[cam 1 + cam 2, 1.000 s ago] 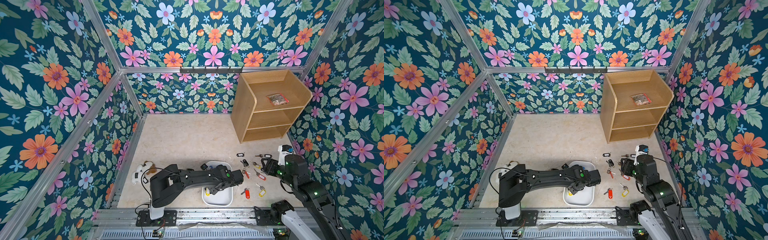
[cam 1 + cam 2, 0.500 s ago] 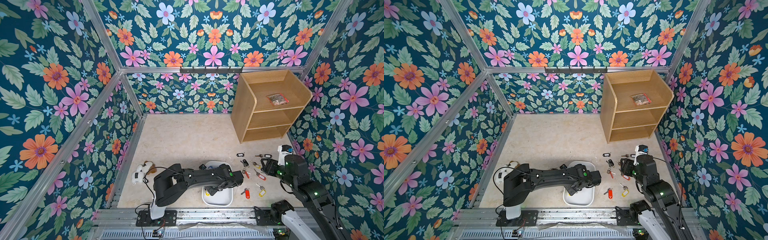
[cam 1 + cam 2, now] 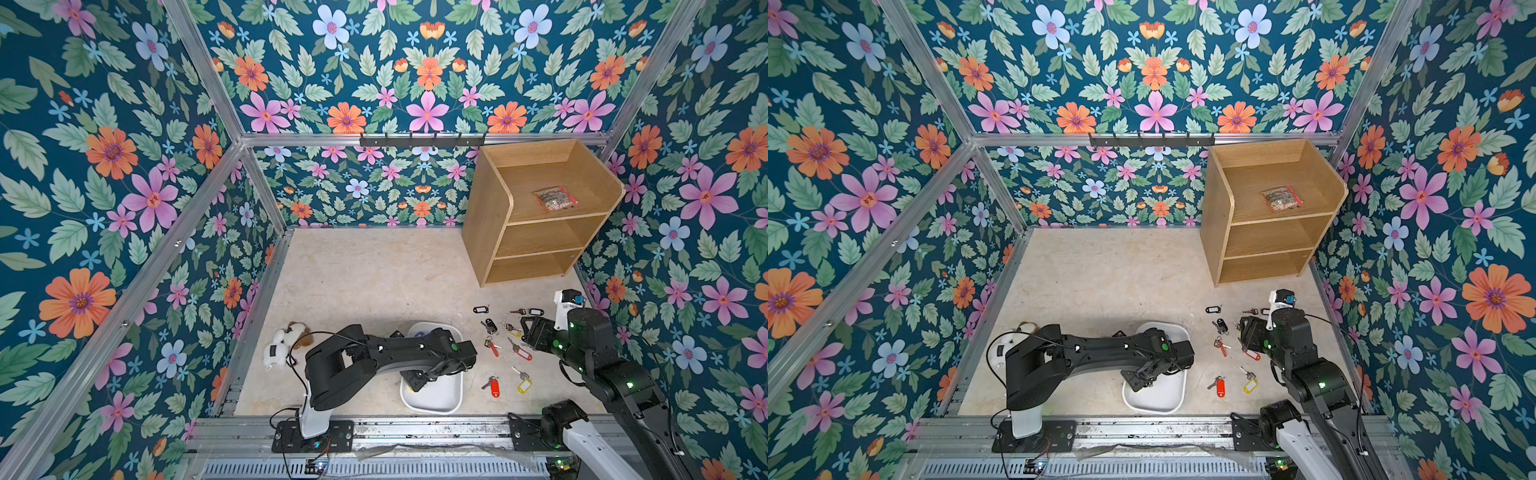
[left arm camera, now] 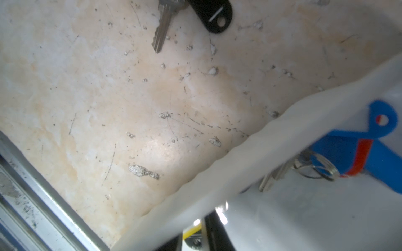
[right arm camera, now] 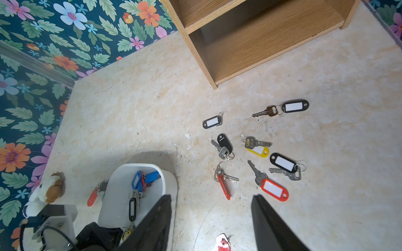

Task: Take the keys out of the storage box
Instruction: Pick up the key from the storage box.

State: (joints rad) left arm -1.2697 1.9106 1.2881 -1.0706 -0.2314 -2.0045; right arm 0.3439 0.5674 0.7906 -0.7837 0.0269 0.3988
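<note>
Spanning a floral-walled cell, beige table (image 3: 374,282) bears box (image 3: 440,402); left gripper (image 3: 417,381) sits inside near keys (image 5: 137,184), grip unclear; right gripper (image 5: 211,196) gapes empty over loose keys (image 5: 256,150).

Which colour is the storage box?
The storage box is white, shown best in the right wrist view.

You see the shallow white storage box (image 3: 440,399) beneath the left gripper (image 3: 417,380) holding blue- and black-tagged keys (image 5: 136,181), others scattered flat just ahead of the right gripper (image 5: 211,196).
</note>
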